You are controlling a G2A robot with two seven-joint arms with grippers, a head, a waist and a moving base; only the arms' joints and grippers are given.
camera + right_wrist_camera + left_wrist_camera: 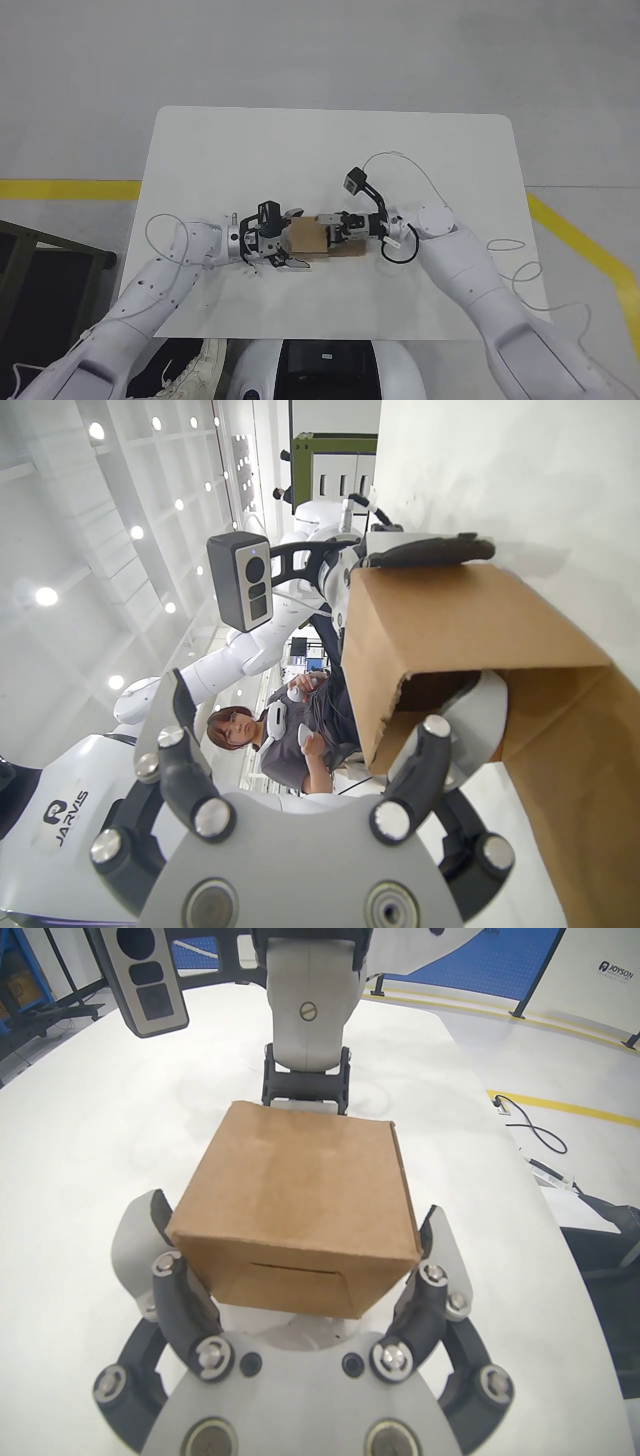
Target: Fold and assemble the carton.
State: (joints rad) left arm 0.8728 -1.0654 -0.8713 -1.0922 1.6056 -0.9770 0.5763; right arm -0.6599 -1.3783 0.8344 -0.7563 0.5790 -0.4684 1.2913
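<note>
Working a brown carton (303, 237) at the white desk (200, 150), toward the near edge and about midway across. Turning the carton's closed, slotted end toward the left gripper (296, 1218) and its open end toward the right gripper (330, 695). Taking into that open end one of the right fingers (475, 710), tucked just under the upper panel. Leaving the rest of the interior dark past that finger, with any contents too dim to make out. Trailing a flat cardboard flap (347, 250) from the open end, lying beneath the right gripper.

Spreading the left fingers (142, 1243) wide, one at each side of the carton's closed end. Touching both near corners with the pads, and standing fully open across the carton's width. Holding the right fingers far apart as well: one inside the carton, the other out in free air beside the carton, touching nothing.

Hiding the carton's underside on every side, but with the carton held well above the desk. Covering most of the right gripper behind the carton in the left wrist view, leaving its dark finger links above the carton's far edge. Cutting the flap off at the frame edge in the right wrist view.
</note>
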